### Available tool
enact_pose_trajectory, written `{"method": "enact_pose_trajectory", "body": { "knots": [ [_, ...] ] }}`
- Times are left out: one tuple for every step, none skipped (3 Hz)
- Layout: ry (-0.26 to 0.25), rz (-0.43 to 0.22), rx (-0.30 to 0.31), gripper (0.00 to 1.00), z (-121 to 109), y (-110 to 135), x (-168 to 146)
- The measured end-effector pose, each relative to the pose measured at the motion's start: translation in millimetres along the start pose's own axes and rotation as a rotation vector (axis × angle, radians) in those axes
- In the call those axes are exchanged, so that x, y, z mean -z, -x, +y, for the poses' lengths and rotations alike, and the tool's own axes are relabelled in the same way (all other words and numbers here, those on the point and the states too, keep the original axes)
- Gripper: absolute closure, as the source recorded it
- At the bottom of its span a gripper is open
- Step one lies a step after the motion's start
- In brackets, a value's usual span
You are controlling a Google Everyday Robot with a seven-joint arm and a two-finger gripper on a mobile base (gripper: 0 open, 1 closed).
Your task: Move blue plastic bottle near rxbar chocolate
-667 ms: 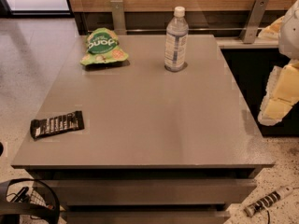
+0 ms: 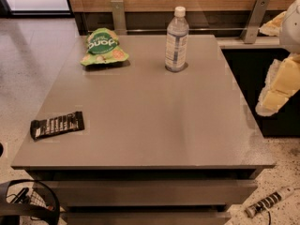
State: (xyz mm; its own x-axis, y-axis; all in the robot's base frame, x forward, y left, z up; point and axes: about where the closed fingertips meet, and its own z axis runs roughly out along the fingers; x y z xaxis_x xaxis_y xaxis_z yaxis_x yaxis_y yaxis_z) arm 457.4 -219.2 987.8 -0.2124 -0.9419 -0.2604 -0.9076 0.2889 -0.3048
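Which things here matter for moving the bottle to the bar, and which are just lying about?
For the job: blue plastic bottle, upright at the far side of the table; rxbar chocolate, flat near the front left corner; hand, beyond the table's right edge.
Lying about: green snack bag, far left; striped object on the floor, front right.

green snack bag (image 2: 104,47) lies at far left of the grey table (image 2: 154,121). striped handle-like item (image 2: 267,203) on the speckled floor (image 2: 23,97), front right. gripper (image 2: 269,102) hangs beyond the table's right edge
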Motion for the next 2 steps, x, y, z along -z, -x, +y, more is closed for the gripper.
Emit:
{"method": "enact_pose_trajectory", "body": {
  "knots": [
    [-0.079, -0.146, -0.082, 0.00, -59.5, 5.5, -17.1],
    [-0.126, -0.256, -0.158, 0.00, -98.8, 12.1, -29.5]
  ]
}}
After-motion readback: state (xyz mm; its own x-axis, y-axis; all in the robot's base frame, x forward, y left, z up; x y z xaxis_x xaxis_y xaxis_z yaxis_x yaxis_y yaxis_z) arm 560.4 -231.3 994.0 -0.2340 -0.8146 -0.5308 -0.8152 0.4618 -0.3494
